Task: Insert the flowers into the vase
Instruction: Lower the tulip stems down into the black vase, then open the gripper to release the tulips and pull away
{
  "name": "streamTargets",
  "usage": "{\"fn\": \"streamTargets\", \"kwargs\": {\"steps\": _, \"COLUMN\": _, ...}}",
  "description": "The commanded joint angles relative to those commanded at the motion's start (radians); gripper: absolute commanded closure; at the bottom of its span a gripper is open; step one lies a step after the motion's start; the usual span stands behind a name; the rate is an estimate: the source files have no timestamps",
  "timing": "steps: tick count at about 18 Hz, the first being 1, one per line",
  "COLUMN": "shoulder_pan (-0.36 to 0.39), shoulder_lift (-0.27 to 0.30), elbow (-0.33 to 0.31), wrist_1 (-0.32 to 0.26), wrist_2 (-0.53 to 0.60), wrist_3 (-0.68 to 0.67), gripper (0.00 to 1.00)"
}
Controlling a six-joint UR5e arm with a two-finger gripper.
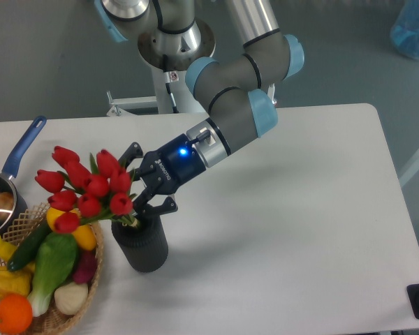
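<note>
Saucepan at the far left edge, blue handle angled up and away, something pale inside it. Below it the basket, heaped with vegetables: an orange, a yellow pepper, green and white pieces. Above the basket, the flowers, red heads leaning left over the rim, stems running down into the mouth of the vase, which stands upright on the table just right of the basket. Right beside the blooms, the gripper, fingers spread wide, one above and one below the stem line, not clamping anything. Blue light glowing on its wrist, arm sloping up to the right toward its base.
</note>
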Motion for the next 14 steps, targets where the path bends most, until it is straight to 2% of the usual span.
{"fn": "streamTargets", "kwargs": {"steps": 6, "shoulder_pan": 0.02, "shoulder_lift": -0.005, "elbow": 0.0, "wrist_1": 0.0, "wrist_2": 0.031, "wrist_3": 0.003, "gripper": 0.0}}
{"fn": "streamTargets", "kwargs": {"steps": 14, "shoulder_pan": 0.1, "shoulder_lift": 0.003, "elbow": -0.003, "wrist_1": -0.002, "wrist_2": 0.057, "wrist_3": 0.0, "gripper": 0.0}}
